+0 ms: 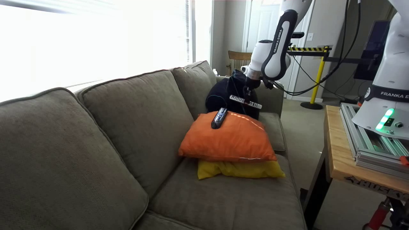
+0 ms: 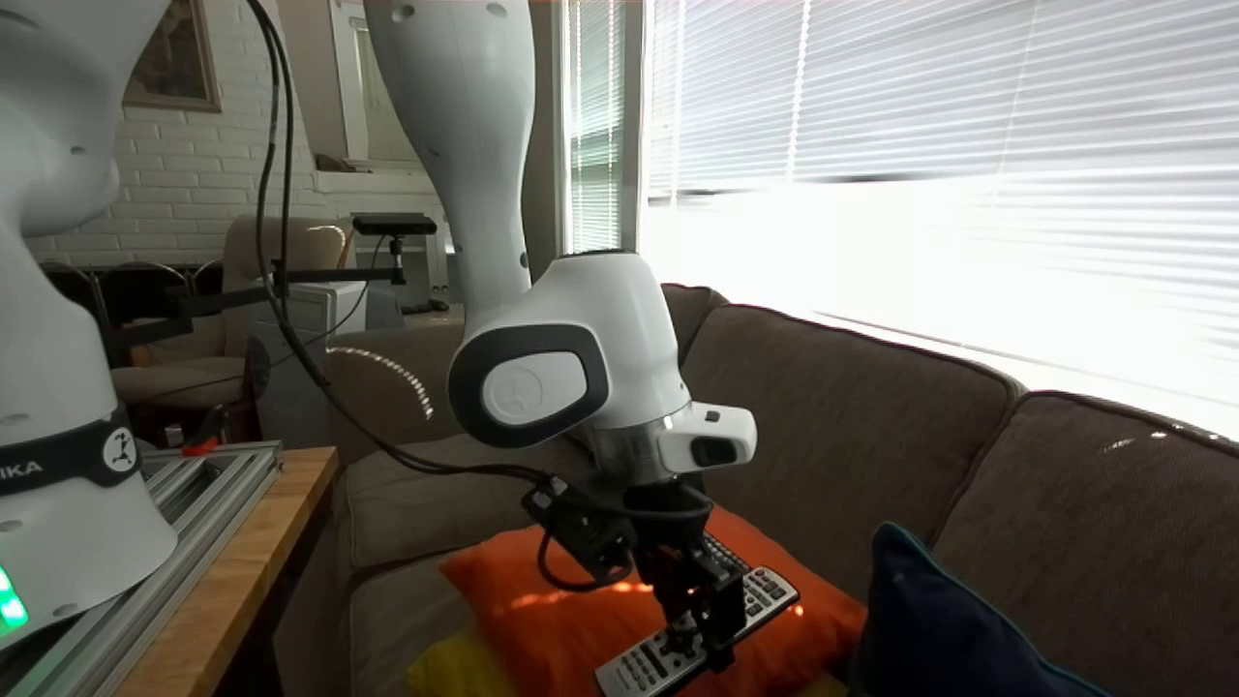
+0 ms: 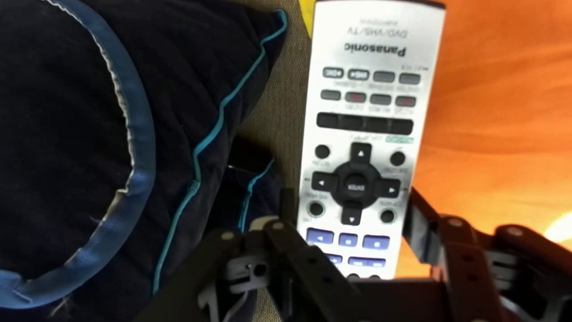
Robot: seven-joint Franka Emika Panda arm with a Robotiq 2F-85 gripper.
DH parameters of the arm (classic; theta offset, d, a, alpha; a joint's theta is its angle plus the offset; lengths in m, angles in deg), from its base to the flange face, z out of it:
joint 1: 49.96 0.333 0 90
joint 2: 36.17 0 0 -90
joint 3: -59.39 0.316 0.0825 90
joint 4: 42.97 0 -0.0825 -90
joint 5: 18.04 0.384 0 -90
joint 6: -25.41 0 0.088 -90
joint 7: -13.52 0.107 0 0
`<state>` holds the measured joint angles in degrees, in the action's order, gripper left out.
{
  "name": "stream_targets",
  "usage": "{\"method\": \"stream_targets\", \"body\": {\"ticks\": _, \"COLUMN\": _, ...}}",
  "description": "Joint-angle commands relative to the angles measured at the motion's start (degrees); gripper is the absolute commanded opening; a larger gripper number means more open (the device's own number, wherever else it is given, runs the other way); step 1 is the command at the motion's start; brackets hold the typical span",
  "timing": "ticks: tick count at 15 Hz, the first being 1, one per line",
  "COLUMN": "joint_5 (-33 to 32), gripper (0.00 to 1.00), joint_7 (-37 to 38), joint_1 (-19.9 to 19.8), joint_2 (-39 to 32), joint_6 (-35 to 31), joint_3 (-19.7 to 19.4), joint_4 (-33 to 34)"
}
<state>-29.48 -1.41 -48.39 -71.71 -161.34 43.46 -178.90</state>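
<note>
"What have you got?"

"The silver remote [image 3: 357,134]; my claw [image 3: 353,213] is clenched on its two long edges; in an exterior view it hangs aslant before a navy heap [image 1: 219,95], by the far edge of the orange pillow [image 1: 227,140]."

"What's around it, and what's in the way?"

"In the wrist view the navy heap, piped in teal, lies just to one side of my grip and the orange pillow to the other; a dark remote [image 1: 219,118] lies on the orange pillow, which rests on a yellow pillow [image 1: 239,170], all on the couch [image 1: 236,204]; in an exterior view my claw and the silver remote hide part of the dark remote; well apart stand the table [image 1: 338,143] under my base [image 1: 372,110] and a yellow post [image 1: 317,80]."

"Count them for me."

"Two remotes, one gripped, one lying; one orange pillow, one yellow; one couch, one table, one post; how many pieces make up the navy heap, I can't tell."
</note>
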Motion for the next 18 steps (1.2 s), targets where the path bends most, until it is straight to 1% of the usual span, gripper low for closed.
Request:
{"method": "stream_targets", "body": {"ticks": 1, "joint_5": -4.2, "gripper": 0.34, "joint_7": -4.9, "joint_1": -3.6, "joint_2": -4.3, "joint_6": -1.0, "joint_3": 0.4, "joint_4": 4.8}}
{"method": "stream_targets", "body": {"ticks": 5, "joint_5": -5.2, "gripper": 0.34, "joint_7": -7.1, "joint_1": -6.9, "joint_2": -7.4, "joint_6": -0.8, "joint_3": 1.4, "joint_4": 8.5}}
{"method": "stream_targets", "body": {"ticks": 11, "joint_5": -5.1, "gripper": 0.34, "joint_7": -7.2, "joint_1": -10.8, "joint_2": -14.5, "joint_6": -1.8, "joint_3": 3.7, "joint_4": 14.6}}
{"method": "stream_targets", "body": {"ticks": 15, "joint_5": -4.8, "gripper": 0.34, "joint_7": -6.7, "joint_1": -11.9, "joint_2": -18.5, "joint_6": -1.5, "joint_3": 4.8, "joint_4": 18.5}}
{"method": "stream_targets", "body": {"ticks": 18, "joint_5": -4.9, "gripper": 0.34, "joint_7": -6.8, "joint_1": -11.8, "joint_2": -21.3, "joint_6": -1.7, "joint_3": 4.7, "joint_4": 21.2}}
